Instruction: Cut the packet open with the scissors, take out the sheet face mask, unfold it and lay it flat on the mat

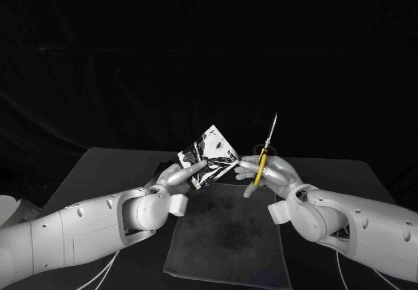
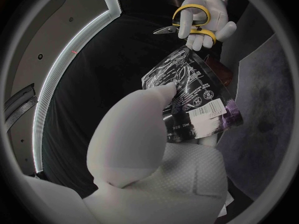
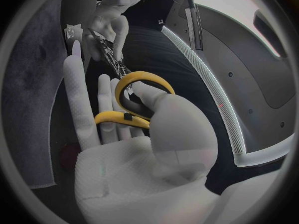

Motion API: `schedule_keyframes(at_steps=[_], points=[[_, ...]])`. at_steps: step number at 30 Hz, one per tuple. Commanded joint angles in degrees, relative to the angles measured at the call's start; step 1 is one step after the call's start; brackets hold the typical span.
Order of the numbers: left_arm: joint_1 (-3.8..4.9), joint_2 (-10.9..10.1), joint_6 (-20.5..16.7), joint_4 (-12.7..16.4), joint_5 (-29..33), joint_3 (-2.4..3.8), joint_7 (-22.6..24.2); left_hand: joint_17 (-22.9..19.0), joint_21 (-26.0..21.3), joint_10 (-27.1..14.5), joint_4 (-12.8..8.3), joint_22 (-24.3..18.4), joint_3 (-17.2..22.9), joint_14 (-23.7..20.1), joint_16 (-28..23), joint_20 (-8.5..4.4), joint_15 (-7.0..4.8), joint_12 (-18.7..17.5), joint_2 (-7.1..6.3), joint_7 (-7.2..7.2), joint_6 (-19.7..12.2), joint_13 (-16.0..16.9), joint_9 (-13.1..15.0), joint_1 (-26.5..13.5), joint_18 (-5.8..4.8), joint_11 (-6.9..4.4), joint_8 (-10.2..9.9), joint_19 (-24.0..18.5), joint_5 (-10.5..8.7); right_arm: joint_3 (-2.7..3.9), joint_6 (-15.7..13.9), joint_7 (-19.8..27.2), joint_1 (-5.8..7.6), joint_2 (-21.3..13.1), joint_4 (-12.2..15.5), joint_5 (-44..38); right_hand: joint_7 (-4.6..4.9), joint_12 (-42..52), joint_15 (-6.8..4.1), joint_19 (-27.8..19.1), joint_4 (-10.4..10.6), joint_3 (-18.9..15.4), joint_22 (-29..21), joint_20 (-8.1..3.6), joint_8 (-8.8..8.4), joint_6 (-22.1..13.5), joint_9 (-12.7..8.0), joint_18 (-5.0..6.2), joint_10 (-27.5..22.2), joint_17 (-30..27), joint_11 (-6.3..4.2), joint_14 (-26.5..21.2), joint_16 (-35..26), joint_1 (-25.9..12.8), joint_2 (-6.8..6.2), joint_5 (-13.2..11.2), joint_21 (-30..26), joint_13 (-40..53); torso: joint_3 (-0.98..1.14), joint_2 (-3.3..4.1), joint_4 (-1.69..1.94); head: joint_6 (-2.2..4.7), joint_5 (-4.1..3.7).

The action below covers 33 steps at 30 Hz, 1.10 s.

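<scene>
The left hand (image 1: pixel 181 176) pinched a black-and-white packet (image 1: pixel 209 154) between thumb and fingers, holding it tilted in the air above the far end of the dark mat (image 1: pixel 228 241). Just beside it, the right hand (image 1: pixel 272 174) gripped the scissors (image 1: pixel 264 151), fingers curled through the yellow loops and the blades pointing up. The mat lay on a black table (image 1: pixel 96 169).

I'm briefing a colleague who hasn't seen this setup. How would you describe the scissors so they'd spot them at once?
Start at the dark mat on the black table. Raised above its far edge, the right hand holds the scissors, thin blades pointing up, beside the printed packet in the left hand. Their yellow handles are the only bright colour there.
</scene>
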Motion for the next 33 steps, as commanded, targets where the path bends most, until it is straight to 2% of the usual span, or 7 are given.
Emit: schedule_keyframes(at_steps=[1,6,9,19,24,31,33], points=[[0.08,-0.2,0.1,-0.1,-0.5,0.07,1.2,0.1,0.3,0.4,-0.2,0.1,0.3,0.6,-0.3,0.01,-0.05,-0.3,0.02,0.04,0.3,0.1,1.7,-0.3,1.12,-0.05,0.4,0.4,0.21,-0.20,1.8,0.3,0.03,-1.1,1.0,-0.4,-0.01,-0.1,-0.05,0.0,0.0,-0.3,-0.1,0.34,-0.33,-0.2,-0.1,6.80,-0.4,-0.1,0.16,-0.4,-0.2,-0.2,-0.39,-0.1,-0.2,0.0,-0.04,-0.03,0.00,0.08,-0.01],[0.08,-0.8,0.6,-0.1,-0.8,0.08,1.1,0.2,0.3,0.4,-0.4,0.1,0.6,0.6,-0.4,-0.01,-0.06,-0.3,0.04,0.08,0.3,0.1,1.8,-0.6,1.12,-0.04,0.4,0.4,0.21,-1.25,3.4,-1.0,-0.08,-3.4,2.8,-1.8,-0.43,0.3,-0.37,0.1,0.2,-0.8,-0.1,0.29,-0.14,0.8,-0.1,7.03,0.4,0.0,-0.23,0.4,0.1,0.0,0.02,-0.1,-0.2,0.1,-0.08,-0.03,-0.03,0.03,-0.15],[0.09,-1.2,1.0,0.0,-0.9,0.08,0.4,0.2,0.3,0.4,-0.7,0.1,0.8,0.6,-0.4,-0.03,-0.06,-0.3,0.02,0.11,0.3,0.1,1.9,-0.7,1.11,-0.03,0.4,0.4,0.21,-1.76,4.7,-2.1,-0.73,-4.8,4.2,-3.4,-0.70,0.4,-0.61,0.1,0.2,-0.9,-0.2,0.24,-0.03,1.3,-0.1,7.19,0.9,0.1,-0.48,1.2,0.5,0.2,0.21,-0.1,-0.3,0.2,-0.05,-0.02,-0.02,-0.16,-0.21],[0.13,-3.2,4.8,-0.1,-2.8,0.05,-4.4,0.4,0.4,0.5,-1.1,0.1,1.1,0.7,-0.5,-0.06,-0.07,-0.3,-0.05,0.16,0.3,0.1,2.0,-1.1,1.11,-0.02,0.5,0.5,0.21,-2.56,11.2,-6.3,-4.77,-8.9,8.5,-15.1,-2.42,0.8,-2.15,0.2,0.0,-0.2,-0.5,-0.21,0.77,4.8,-0.2,8.09,4.6,1.1,-2.14,5.6,2.5,1.7,1.56,0.5,-0.6,0.3,-0.03,-0.07,-0.07,-1.35,-0.74],[0.14,-4.2,6.8,-0.4,-4.3,0.02,-7.9,0.4,0.4,0.5,-1.2,0.1,1.1,0.7,-0.5,-0.07,-0.08,-0.3,-0.07,0.17,0.3,0.1,2.1,-1.2,1.11,-0.01,0.5,0.5,0.21,-2.86,14.3,-8.1,-6.57,-9.8,9.8,-19.4,-2.70,0.8,-2.47,0.2,-0.1,0.3,-0.5,-0.39,0.72,5.2,-0.3,8.17,5.9,1.3,-2.50,6.4,2.8,2.1,1.97,0.6,-0.7,0.3,-0.02,-0.02,-0.03,-1.81,-1.12],[0.19,-4.8,8.7,-0.8,-6.4,-0.01,-12.2,0.5,0.5,0.6,-1.5,0.2,1.3,0.8,-0.6,-0.11,-0.11,-0.3,-0.11,0.18,0.4,0.1,2.2,-1.4,1.11,-0.02,0.5,0.5,0.21,-3.34,21.9,-14.2,-8.15,-10.5,10.6,-25.1,-2.65,0.6,-2.52,0.2,0.8,-0.5,-0.7,-0.47,0.22,5.2,-0.6,8.11,6.9,1.5,-2.54,6.9,2.8,0.7,1.04,0.2,-0.9,0.2,-0.04,-0.06,-0.06,-2.64,-1.47],[0.20,-4.8,9.0,-0.8,-6.8,-0.02,-12.9,0.5,0.5,0.6,-1.5,0.2,1.3,0.8,-0.6,-0.11,-0.11,-0.3,-0.12,0.18,0.4,0.1,2.2,-1.4,1.11,-0.02,0.5,0.5,0.21,-3.42,22.9,-15.3,-8.27,-10.5,10.6,-25.9,-2.62,0.5,-2.52,0.1,1.0,-0.8,-0.7,-0.47,0.08,5.1,-0.6,8.10,7.1,1.6,-2.54,6.9,2.8,0.4,0.62,0.2,-1.0,0.2,-0.06,-0.09,-0.06,-2.84,-1.67]])
